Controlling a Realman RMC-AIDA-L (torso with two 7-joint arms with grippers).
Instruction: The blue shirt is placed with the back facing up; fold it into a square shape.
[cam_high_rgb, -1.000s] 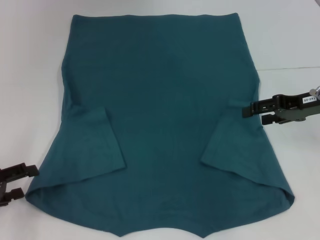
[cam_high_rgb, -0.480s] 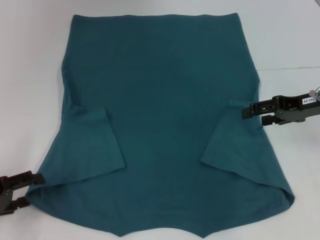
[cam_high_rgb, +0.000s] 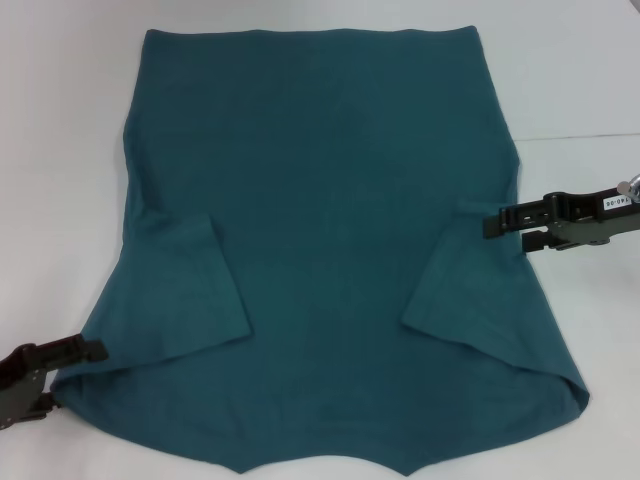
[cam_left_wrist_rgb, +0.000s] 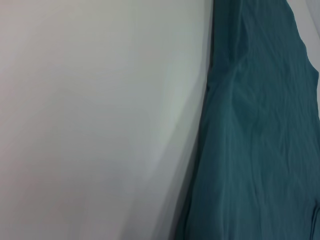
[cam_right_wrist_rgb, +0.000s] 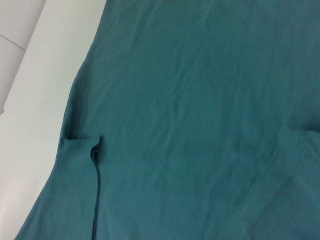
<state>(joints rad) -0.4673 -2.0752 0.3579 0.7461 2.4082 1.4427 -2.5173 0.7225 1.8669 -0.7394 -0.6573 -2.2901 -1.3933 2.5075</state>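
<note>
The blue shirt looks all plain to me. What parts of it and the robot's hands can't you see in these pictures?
- Front of the blue shirt: hidden in every view, it lies face down on the table.
- Shirt's nearest edge: fully in sight, just above the head view's bottom edge.
- Left gripper: partly cut off at the head view's corner; absent from its wrist view.
- Right gripper: fingers absent from its wrist view.

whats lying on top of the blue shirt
Both sleeves, left and right, lie folded inward on the blue shirt. The right hand is at its edge. Whatever lies beneath is hidden.
</note>
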